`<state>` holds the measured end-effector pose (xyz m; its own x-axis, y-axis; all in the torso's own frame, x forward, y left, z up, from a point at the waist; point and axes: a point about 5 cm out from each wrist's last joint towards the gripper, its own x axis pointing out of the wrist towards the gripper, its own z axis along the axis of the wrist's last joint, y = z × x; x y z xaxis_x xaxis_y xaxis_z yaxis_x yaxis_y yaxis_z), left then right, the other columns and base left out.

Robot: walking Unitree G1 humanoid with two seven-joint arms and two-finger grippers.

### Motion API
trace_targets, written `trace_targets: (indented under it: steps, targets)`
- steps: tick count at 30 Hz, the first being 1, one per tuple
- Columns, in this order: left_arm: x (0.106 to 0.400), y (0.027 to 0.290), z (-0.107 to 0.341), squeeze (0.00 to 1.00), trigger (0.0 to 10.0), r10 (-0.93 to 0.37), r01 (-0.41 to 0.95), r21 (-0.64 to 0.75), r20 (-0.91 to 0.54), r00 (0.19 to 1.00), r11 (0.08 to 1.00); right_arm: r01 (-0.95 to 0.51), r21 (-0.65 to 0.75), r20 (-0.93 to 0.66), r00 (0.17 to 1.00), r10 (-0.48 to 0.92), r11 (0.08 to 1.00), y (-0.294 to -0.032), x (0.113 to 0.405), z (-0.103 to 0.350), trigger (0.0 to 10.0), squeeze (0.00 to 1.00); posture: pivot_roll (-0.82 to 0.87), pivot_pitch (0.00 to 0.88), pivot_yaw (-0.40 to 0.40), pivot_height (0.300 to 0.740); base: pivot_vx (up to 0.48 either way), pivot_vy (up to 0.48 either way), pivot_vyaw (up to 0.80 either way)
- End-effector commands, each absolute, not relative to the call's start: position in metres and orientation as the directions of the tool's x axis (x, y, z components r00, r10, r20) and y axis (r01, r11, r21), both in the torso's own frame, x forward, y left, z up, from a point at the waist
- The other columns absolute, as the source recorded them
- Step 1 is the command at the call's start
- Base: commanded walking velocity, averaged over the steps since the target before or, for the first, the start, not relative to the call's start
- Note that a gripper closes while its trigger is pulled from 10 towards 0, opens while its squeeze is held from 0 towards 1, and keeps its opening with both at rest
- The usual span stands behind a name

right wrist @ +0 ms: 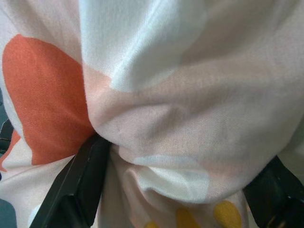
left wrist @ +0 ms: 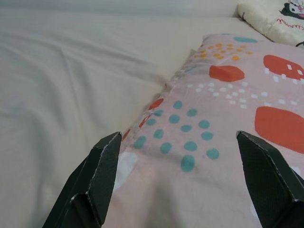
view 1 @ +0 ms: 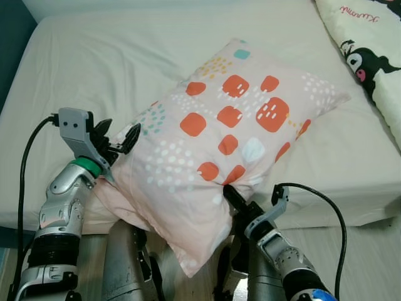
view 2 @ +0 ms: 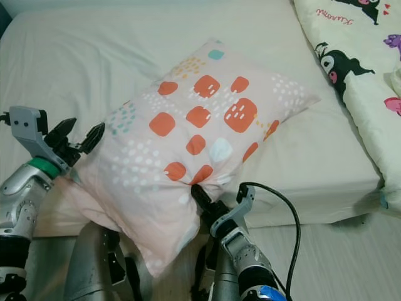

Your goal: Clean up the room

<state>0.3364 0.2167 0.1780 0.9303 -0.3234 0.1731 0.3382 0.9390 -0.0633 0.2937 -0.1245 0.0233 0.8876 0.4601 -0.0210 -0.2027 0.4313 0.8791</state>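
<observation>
A pink pillow (view 1: 225, 125) with orange squares and white and teal dots lies slantwise on the white bed (view 1: 94, 56); its near corner hangs over the front edge of the mattress. My left gripper (view 1: 119, 135) is open at the pillow's left edge, and in the left wrist view the two fingers straddle the teal-dotted corner (left wrist: 190, 142). My right gripper (view 1: 229, 191) is at the pillow's front edge, open around a bunch of its fabric (right wrist: 161, 128), which bulges between the black fingers (right wrist: 80, 185).
A cream blanket with a black cartoon figure (view 1: 369, 56) lies on the bed's right side. The mattress front edge (view 1: 363, 213) drops to a light wooden floor (view 1: 376, 263). My own legs (view 1: 128, 263) stand under the hanging pillow corner.
</observation>
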Motion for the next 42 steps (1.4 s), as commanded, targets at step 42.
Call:
trace_targets:
  steps: [42]
  targets:
    - [0.345, 0.215, 0.167, 0.0, 10.0, -0.266, 0.292, -0.165, 0.162, 0.95, 0.942, -0.461, 0.551, -0.13, 0.776, 0.617, 0.696, -0.176, 0.28, 0.076, 0.0, 0.0, 0.02, 0.236, 0.051, 0.552, 0.0, 0.0, 0.0]
